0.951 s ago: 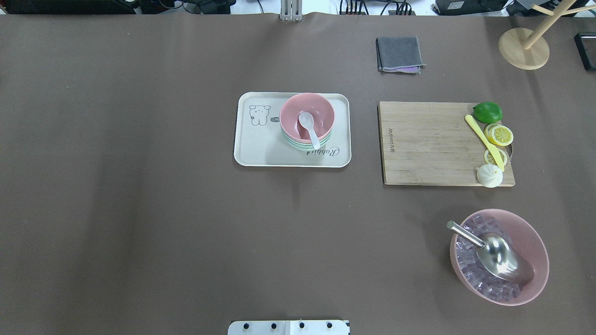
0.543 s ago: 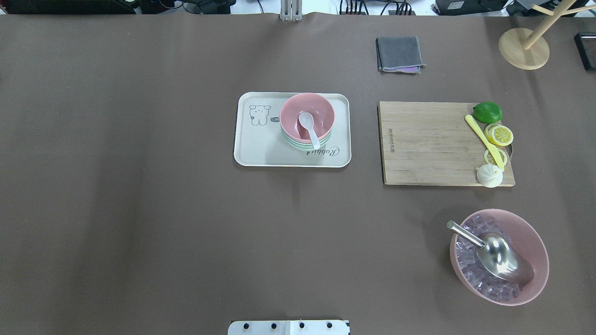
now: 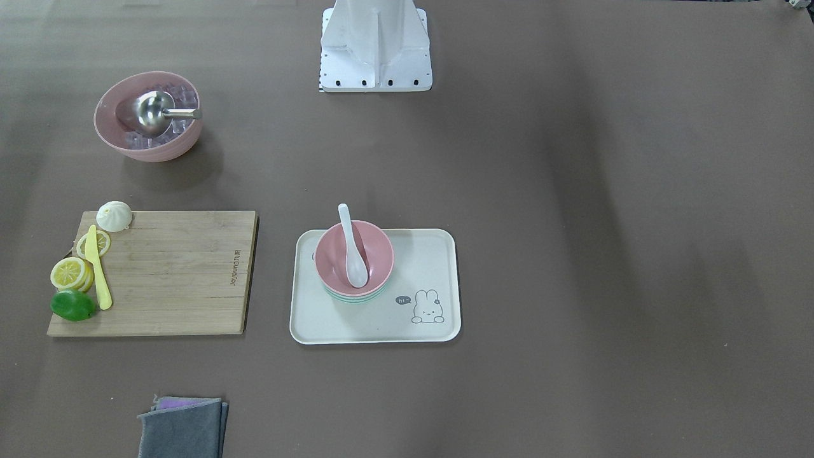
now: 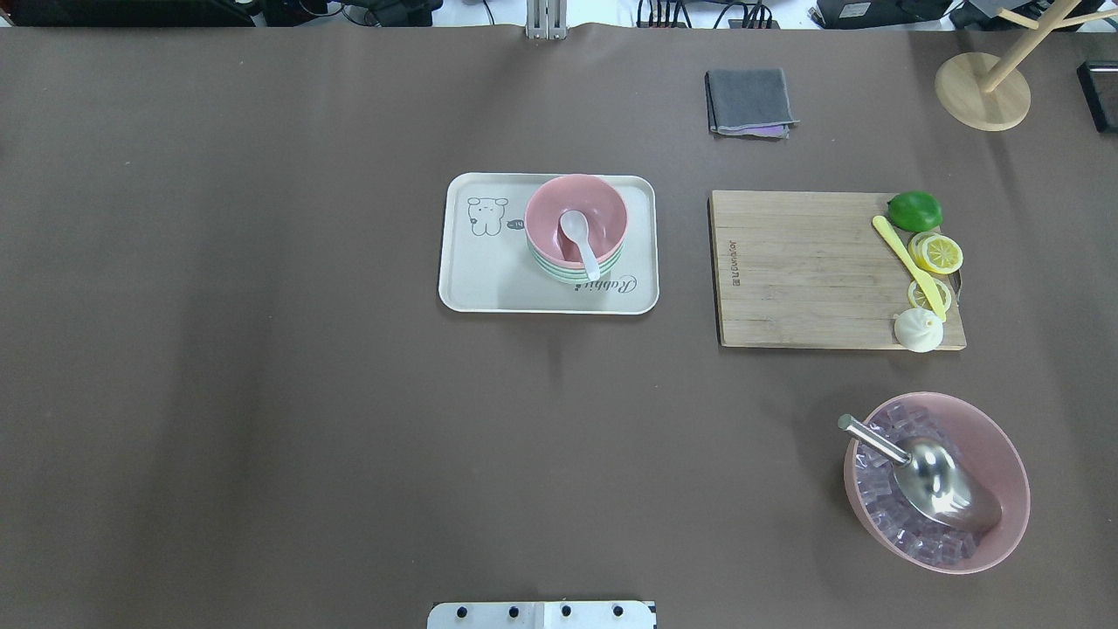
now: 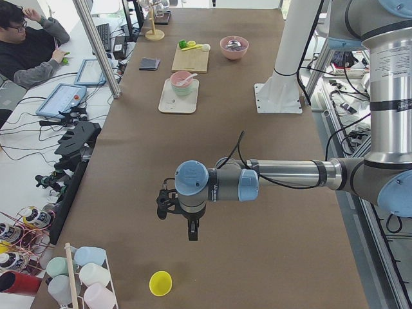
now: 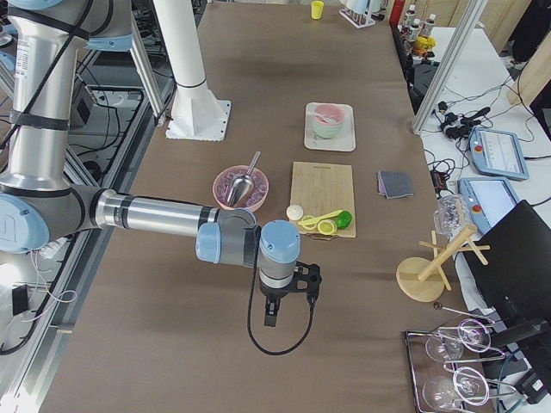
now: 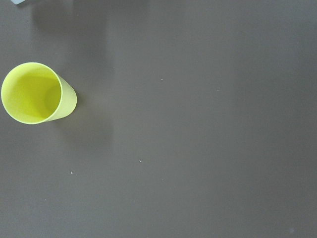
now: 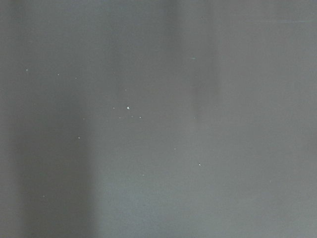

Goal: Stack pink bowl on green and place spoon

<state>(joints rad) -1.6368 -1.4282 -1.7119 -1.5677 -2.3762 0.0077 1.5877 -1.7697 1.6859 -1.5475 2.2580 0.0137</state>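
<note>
Nothing has shifted since the earlier overhead frames: you still have the pink bowl (image 4: 603,205) seated on the green stack (image 4: 559,269) on the tray (image 4: 489,279), with the spoon (image 4: 578,240) lying in it, handle over the rim. Only thin edges of green show beneath the pink. All of this sits well apart from the left gripper (image 5: 191,235) and the right gripper (image 6: 271,318). You see those only in the side views, pointing down over the table (image 4: 262,393), so you cannot tell whether either is parted or closed. Your left wrist view catches a yellow cup (image 7: 34,94) near that gripper; the right wrist view gives only blurred table
</note>
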